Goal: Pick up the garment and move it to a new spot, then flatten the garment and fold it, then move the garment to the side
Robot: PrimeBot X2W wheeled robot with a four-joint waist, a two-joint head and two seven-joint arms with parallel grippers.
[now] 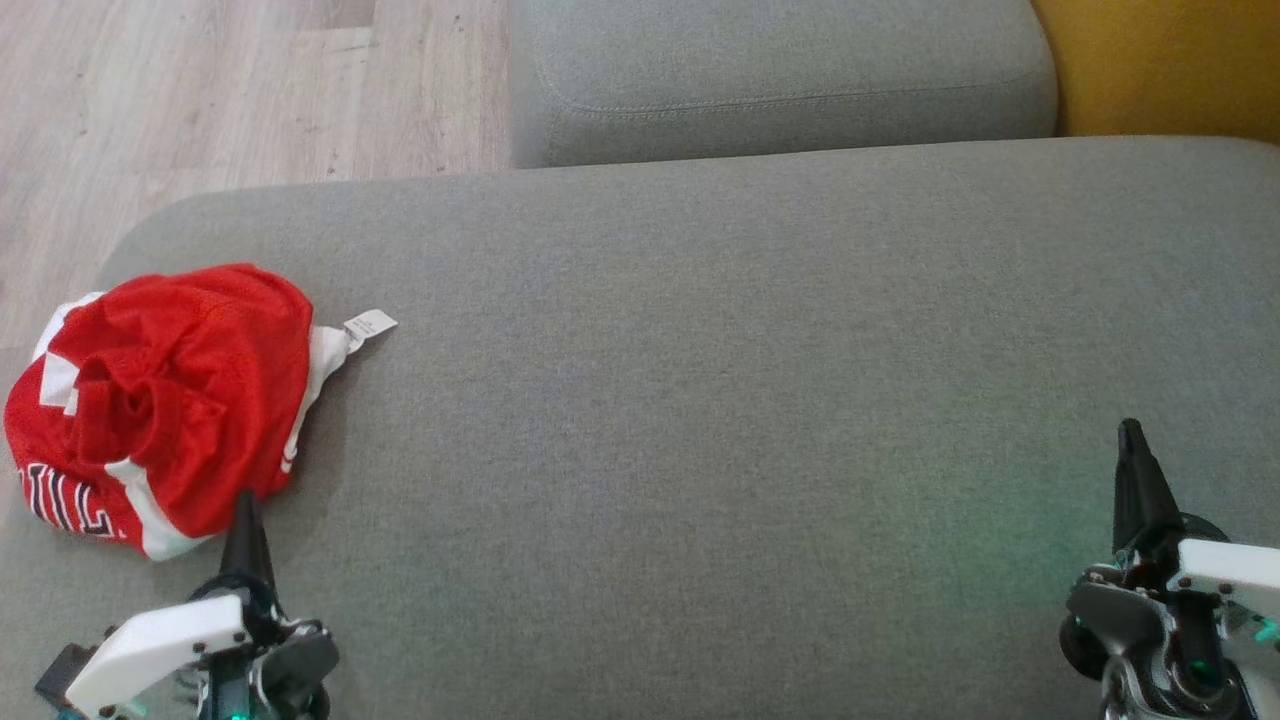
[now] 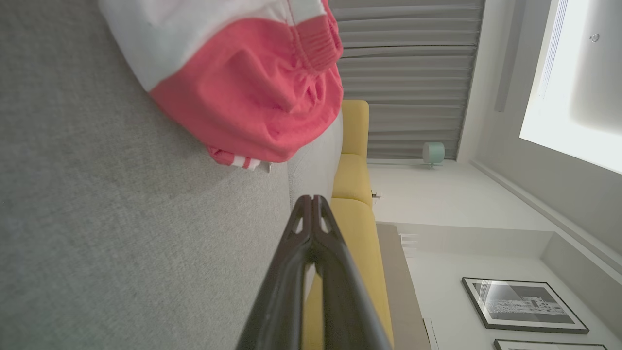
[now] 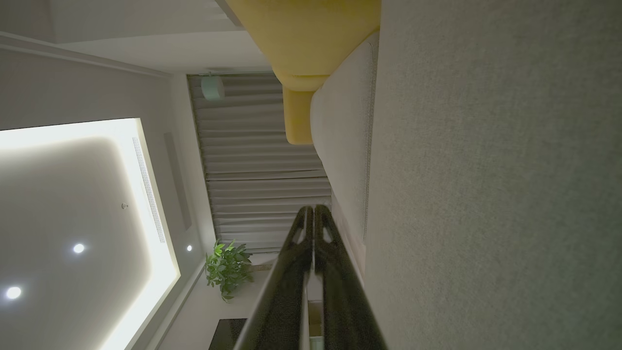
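The broad grey woven-fabric seat cushion (image 1: 700, 420) lies open across its middle and right, from the near edge up to the grey upholstered block (image 1: 780, 80) walling its far side. A mustard-yellow cushion (image 1: 1160, 60) closes the far right corner. At the left edge a crumpled red-and-white mesh garment (image 1: 160, 400) is heaped, its small white tag (image 1: 370, 324) jutting rightward onto the cushion.

head view evenly lit, slightly soft; right wrist view dim, ceiling panel (image 3: 73, 194) glaring, perhaps overexposed.
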